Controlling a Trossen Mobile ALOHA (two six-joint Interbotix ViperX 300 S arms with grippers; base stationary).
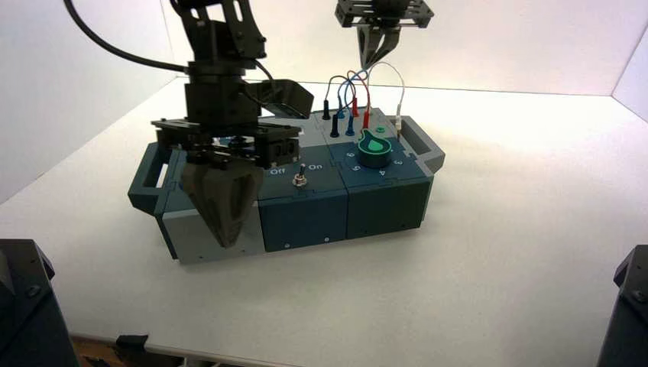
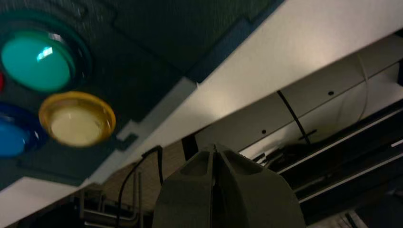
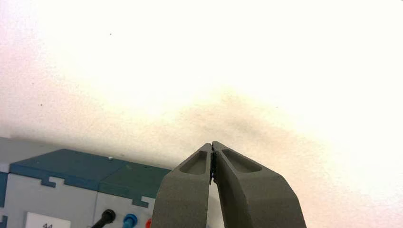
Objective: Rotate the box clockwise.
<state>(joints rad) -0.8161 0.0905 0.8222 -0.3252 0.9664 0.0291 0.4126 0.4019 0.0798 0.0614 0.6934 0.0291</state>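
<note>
The box (image 1: pixel 306 218), dark teal and grey with a handle at each end, sits mid-table with its right end turned slightly away. My left gripper (image 1: pixel 226 233) hangs shut, tips down, over the box's near left corner, in front of its grey panel. The left wrist view has the green button (image 2: pixel 35 59), yellow button (image 2: pixel 76 118) and blue button (image 2: pixel 12 135) close behind the shut left gripper (image 2: pixel 215 148). My right gripper (image 1: pixel 373 60) is shut and hovers behind the box, above the looped wires (image 1: pixel 359 88). The right wrist view looks past the right gripper (image 3: pixel 212 145) to the box's far edge (image 3: pixel 71 175).
A green knob (image 1: pixel 374 147) and a toggle switch (image 1: pixel 301 180) marked Off and On stand on the box top. White walls close in the back and both sides. Dark arm bases sit at the near left corner (image 1: pixel 23 306) and near right corner (image 1: pixel 628 306).
</note>
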